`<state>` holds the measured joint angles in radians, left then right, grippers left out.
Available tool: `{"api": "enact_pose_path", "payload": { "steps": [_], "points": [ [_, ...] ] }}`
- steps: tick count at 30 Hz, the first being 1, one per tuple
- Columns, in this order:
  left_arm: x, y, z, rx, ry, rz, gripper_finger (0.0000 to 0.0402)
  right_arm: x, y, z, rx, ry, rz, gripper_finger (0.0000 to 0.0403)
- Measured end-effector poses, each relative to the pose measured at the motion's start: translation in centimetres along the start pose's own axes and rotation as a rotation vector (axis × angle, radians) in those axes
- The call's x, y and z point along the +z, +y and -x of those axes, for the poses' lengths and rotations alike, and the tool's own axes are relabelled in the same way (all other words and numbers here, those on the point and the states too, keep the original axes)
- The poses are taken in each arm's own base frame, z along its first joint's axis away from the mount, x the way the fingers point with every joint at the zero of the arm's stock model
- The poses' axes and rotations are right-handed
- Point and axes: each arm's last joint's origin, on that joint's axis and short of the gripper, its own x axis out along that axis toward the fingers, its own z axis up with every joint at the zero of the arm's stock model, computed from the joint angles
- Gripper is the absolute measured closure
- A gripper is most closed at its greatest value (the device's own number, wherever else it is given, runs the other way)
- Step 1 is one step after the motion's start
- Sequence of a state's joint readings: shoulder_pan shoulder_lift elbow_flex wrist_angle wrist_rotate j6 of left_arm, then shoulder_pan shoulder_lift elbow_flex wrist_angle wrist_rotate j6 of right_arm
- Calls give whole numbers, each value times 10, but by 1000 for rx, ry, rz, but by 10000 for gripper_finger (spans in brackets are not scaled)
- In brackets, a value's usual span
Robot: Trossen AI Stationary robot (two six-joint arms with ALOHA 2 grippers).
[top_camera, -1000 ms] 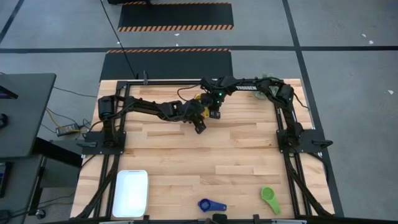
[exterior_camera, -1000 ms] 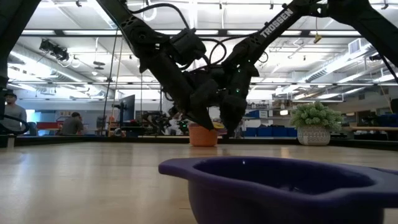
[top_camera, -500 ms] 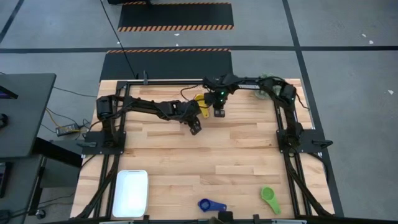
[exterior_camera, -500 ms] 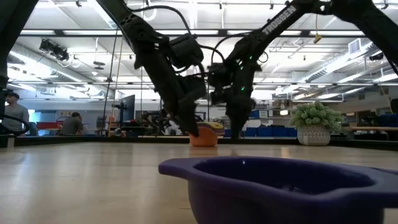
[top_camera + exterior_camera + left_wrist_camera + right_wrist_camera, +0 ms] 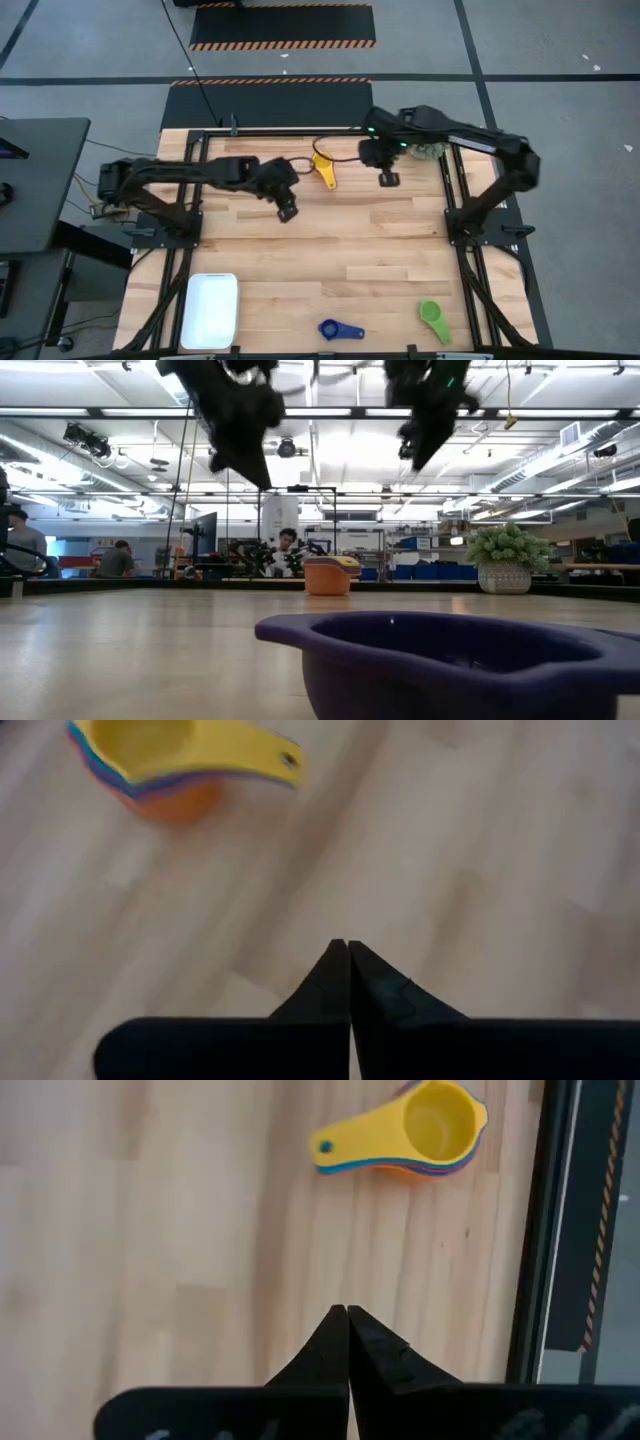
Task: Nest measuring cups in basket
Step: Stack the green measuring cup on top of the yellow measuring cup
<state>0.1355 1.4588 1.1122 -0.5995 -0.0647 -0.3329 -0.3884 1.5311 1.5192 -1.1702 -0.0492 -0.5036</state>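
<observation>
Cups: nested stack (image 5: 323,166) at 12 o'clock, basket (image 5: 210,309) at 7; both claws clenched, empty. Judging: fetch the blue (image 5: 340,329) and green (image 5: 434,319) next.

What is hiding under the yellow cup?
Under the yellow cup more cups are stacked: thin blue and purple rims peek out, and an orange cup is at the bottom. How many there are in all can't be seen; their bowls are covered.
</observation>
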Motion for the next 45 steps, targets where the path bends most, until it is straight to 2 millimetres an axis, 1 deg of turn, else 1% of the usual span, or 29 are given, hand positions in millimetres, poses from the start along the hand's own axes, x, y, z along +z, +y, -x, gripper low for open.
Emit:
{"api": "enact_pose_path", "payload": {
  "steps": [5, 8, 11, 14, 17, 19, 22, 25, 27, 29, 33, 38, 45],
  "points": [
    [-15, -26, 28, -74, 7, -30, 402, -15, 38, 45, 21, -29, -38, 403],
    [-24, -42, 40, -123, 5, -70, 402, -25, 65, 63, 67, -4, -22, 403],
    [-34, -56, 45, -157, 24, -122, 402, -35, 90, 76, 122, 40, -31, 403],
    [-43, -68, 48, -181, 50, -172, 402, -43, 112, 83, 195, 100, -88, 403],
    [-51, -80, 51, -213, 59, -216, 402, -45, 131, 88, 310, 118, -162, 403],
    [-55, -88, 54, -250, 61, -239, 402, -46, 143, 90, 383, 139, -182, 403],
    [-63, -96, 60, -285, 69, -274, 402, -50, 161, 88, 462, 201, -195, 403],
    [-68, -102, 63, -309, 66, -316, 402, -53, 177, 86, 522, 253, -157, 403],
    [-70, -106, 64, -320, 67, -344, 402, -56, 186, 83, 531, 277, -100, 403],
    [-71, -107, 64, -319, 69, -336, 402, -59, 192, 79, 512, 293, -67, 403],
    [-70, -106, 63, -293, 58, -323, 402, -64, 198, 68, 444, 331, -60, 395],
    [-69, -106, 62, -272, 38, -319, 402, -72, 202, 48, 427, 412, -91, 378],
    [-69, -106, 62, -271, 31, -308, 402, -80, 210, 16, 481, 457, -102, 350]
  ]
}}
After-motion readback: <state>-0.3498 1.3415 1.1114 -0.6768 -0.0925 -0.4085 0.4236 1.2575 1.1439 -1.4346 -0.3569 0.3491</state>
